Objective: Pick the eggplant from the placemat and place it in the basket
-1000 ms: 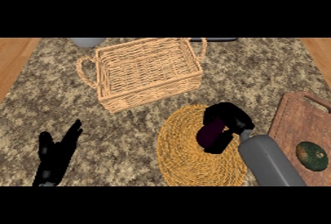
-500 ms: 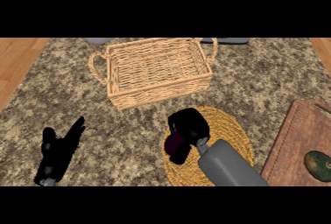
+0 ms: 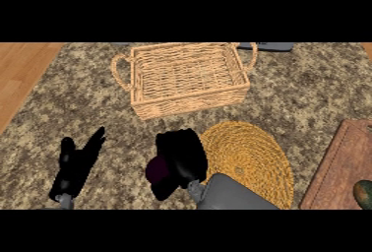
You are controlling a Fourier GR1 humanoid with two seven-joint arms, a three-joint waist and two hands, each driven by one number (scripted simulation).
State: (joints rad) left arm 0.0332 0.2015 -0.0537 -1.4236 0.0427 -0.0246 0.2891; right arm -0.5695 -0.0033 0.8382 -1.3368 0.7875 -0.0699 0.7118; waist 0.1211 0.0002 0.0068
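My right hand (image 3: 183,157) is curled round the dark purple eggplant (image 3: 158,170), of which only a part shows at the hand's left side. Hand and eggplant hang just left of the round woven yellow placemat (image 3: 251,157). The wicker basket (image 3: 185,76) with two handles stands behind them, toward the top of the view, with nothing visible inside. My left hand (image 3: 74,167) rests open at the lower left, fingers up.
A brown wooden cutting board (image 3: 341,167) lies at the right edge, with a green object (image 3: 363,189) on its lower corner. The granite counter ends in wooden strips at the left (image 3: 22,74). A grey object (image 3: 272,47) sits behind the basket.
My right hand has carried the eggplant leftward, off the placemat. The view has shifted, so the basket and placemat now appear further right. The left hand stays put.
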